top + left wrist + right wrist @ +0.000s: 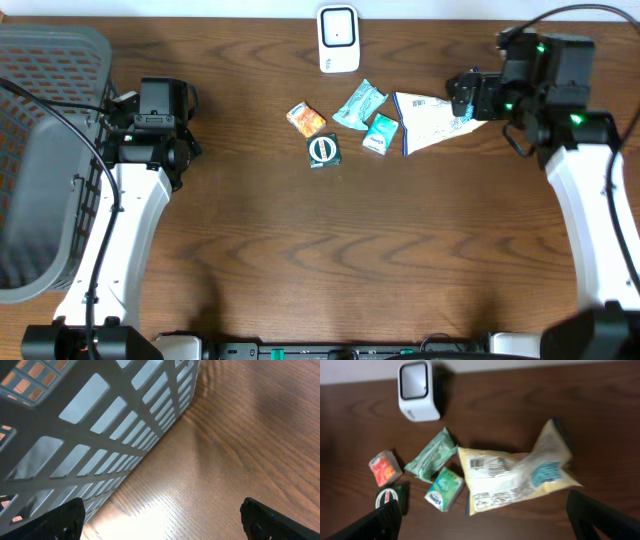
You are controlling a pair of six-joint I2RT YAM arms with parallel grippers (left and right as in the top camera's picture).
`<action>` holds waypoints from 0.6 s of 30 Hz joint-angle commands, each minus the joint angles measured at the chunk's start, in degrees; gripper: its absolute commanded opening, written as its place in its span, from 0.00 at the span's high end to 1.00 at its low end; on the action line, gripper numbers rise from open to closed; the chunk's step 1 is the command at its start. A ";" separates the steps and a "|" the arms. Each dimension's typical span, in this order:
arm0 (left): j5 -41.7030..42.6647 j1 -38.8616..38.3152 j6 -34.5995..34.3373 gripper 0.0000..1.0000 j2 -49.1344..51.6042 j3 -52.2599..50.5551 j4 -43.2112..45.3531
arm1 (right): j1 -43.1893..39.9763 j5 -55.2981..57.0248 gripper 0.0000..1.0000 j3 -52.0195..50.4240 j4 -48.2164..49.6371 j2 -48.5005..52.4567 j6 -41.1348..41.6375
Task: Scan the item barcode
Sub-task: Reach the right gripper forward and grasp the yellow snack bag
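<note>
Right gripper (462,95) hangs with its jaws spread wide and nothing between them, above the far-right end of a yellow-and-white snack bag (515,480) lying to the right of the scanner (417,390) and nearer the robot. The bag looks the likeliest item to be scanned. Its barcode (487,465) faces up, on the end of the bag closest to the scanner.

That is where trouble could start. The crumpled film offers only loose folds, so a shallow pinch may slip or lift just a corner. A sagging bag could fold over its own barcode before the code is turned toward the scanner's window.

A teal box (444,489) sits against the bag's scanner-side edge, and a green packet (432,455) lies just beyond it, directly in front of the scanner. Dragging the bag could shove both along. An orange box (384,467) and a dark packet (387,499) lie left of the scanner, on the robot's side, and look safe unless the sweep runs wide.

Left gripper (165,527), jaws equally spread and empty, hovers well above the table (240,435) beside a grey basket (125,425), far left of the scanner and clear of the cluster.
</note>
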 commanded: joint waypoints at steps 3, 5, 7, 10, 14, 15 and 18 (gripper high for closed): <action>-1.38 0.24 0.72 0.02 0.39 -0.15 -0.15 | -0.13 -3.72 0.01 1.77 2.73 5.53 -0.76; -1.38 0.24 0.72 0.02 0.39 -0.15 -0.15 | -0.13 -3.54 0.01 1.77 3.39 7.63 -0.83; -1.38 0.24 0.72 0.02 0.39 -0.15 -0.15 | -0.26 -3.37 0.38 1.77 4.35 10.14 -0.76; -1.38 0.24 0.72 0.02 0.39 -0.15 -0.13 | -0.61 -0.48 0.99 1.77 5.11 13.31 2.91; -1.38 0.24 0.72 0.02 0.39 -0.15 -0.13 | -1.27 1.36 0.99 1.77 6.88 18.12 4.76; -1.36 0.24 0.72 0.02 0.37 -0.15 -0.13 | -1.33 1.36 0.99 1.77 7.37 19.12 4.76; -1.38 0.24 0.72 0.02 0.39 -0.15 -0.13 | -1.25 1.31 0.99 1.77 9.92 23.04 4.74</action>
